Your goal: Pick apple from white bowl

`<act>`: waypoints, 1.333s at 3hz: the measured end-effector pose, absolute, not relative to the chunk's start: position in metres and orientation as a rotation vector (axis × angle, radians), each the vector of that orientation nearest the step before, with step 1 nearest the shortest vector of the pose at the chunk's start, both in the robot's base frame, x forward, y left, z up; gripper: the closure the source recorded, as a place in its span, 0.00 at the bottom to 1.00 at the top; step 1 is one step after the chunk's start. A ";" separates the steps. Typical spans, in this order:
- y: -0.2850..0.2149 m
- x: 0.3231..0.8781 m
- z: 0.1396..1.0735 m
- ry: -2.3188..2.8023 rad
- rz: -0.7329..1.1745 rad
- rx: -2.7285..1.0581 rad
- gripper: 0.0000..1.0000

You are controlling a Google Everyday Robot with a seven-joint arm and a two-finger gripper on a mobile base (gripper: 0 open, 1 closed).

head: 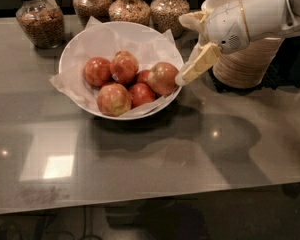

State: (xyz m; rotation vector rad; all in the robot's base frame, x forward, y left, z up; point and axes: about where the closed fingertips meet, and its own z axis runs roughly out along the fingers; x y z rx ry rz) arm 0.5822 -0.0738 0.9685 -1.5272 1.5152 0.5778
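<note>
Camera view: gripper (187,49), jaws apart, sat beside white bowl (64,59) near tabletop's (190,159) far edge; needed to straddle rightmost apple (163,77) squarely.

Blushed red-orange apple (163,78) lies rightmost in paper-lined white bowl (76,49) — gripper (186,51) gaping beside.

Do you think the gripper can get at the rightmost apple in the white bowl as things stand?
Probably yes: the gripper hangs open at the white bowl's right rim, just beside that apple, nothing between them. Neighbouring apples touching its other side may crowd one finger.
</note>
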 end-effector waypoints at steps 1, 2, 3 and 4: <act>-0.074 0.582 0.968 1.515 0.578 -1.527 0.19; -0.059 0.596 0.956 1.491 0.623 -1.522 0.42; -0.041 0.614 0.942 1.475 0.662 -1.535 0.61; -0.025 0.626 0.935 1.464 0.685 -1.562 0.54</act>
